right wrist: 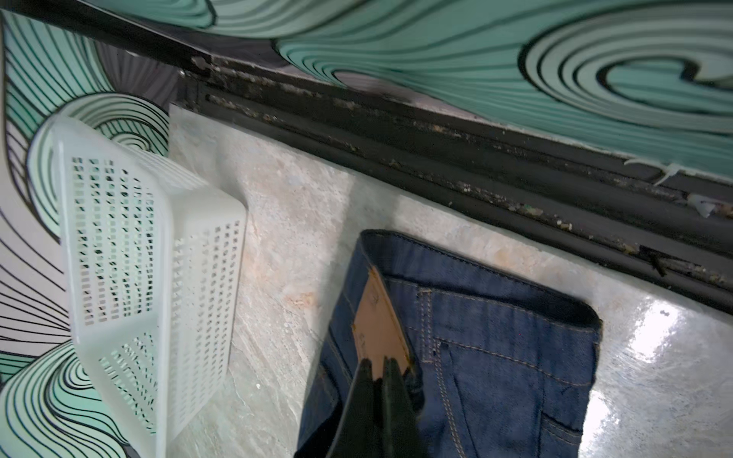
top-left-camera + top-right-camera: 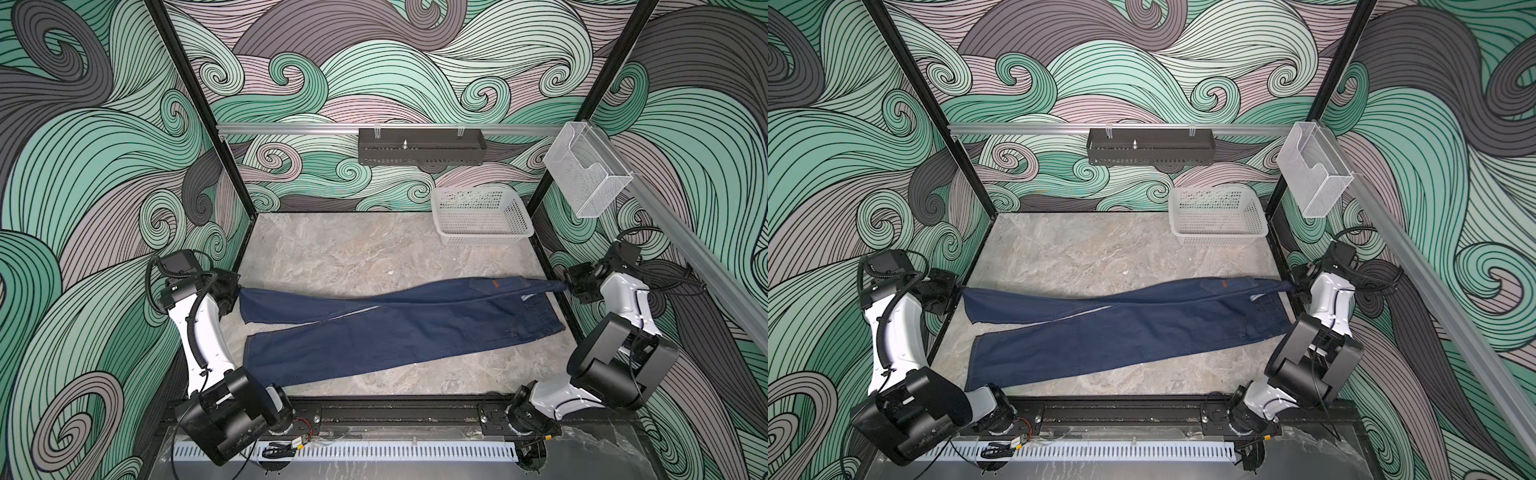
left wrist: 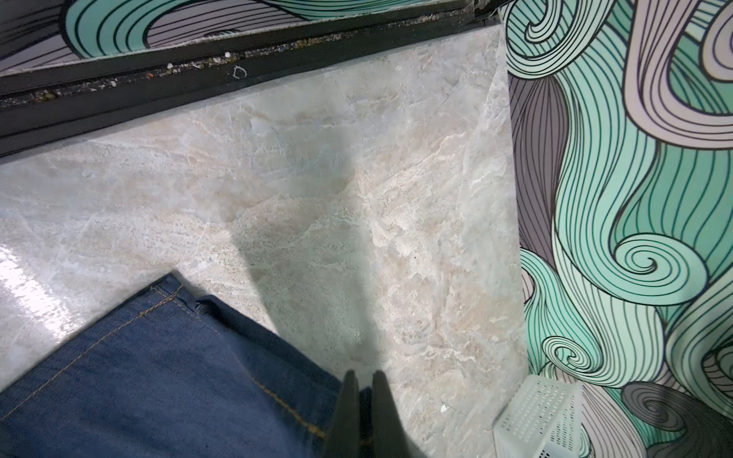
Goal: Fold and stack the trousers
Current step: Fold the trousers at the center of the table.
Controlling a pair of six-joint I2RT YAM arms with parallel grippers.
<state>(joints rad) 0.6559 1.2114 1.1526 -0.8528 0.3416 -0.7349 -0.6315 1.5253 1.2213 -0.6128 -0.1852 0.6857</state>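
The trousers [image 2: 395, 332] lie across the near half of the table [image 2: 353, 249], running left to right, with the waist at the right and both hems at the left, as both top views show. The near leg [image 2: 332, 353] lies flat on the table, its hem close to the left arm's base. The far leg [image 2: 291, 301] is stretched taut between the two grippers and crosses slightly over the near leg toward the waist; a thin pale strip shows between the two legs. The left gripper [image 2: 237, 291] sits at the left edge of the table, pinched tight on the far corner of the far leg's hem. In the left wrist view its dark fingers [image 3: 349, 408] stand nearly together with denim between them. The right gripper [image 2: 570, 286] sits at the right edge, clamped on the waistband, which is drawn into a point toward it. In the right wrist view its fingers [image 1: 363, 396] close on the cloth just beside the brown patch [image 1: 380, 325]. A small orange tag [image 2: 494, 284] shows on the back of the trousers, near a pocket. A white basket [image 2: 486, 239] stands in the far right corner, well apart from the trousers.
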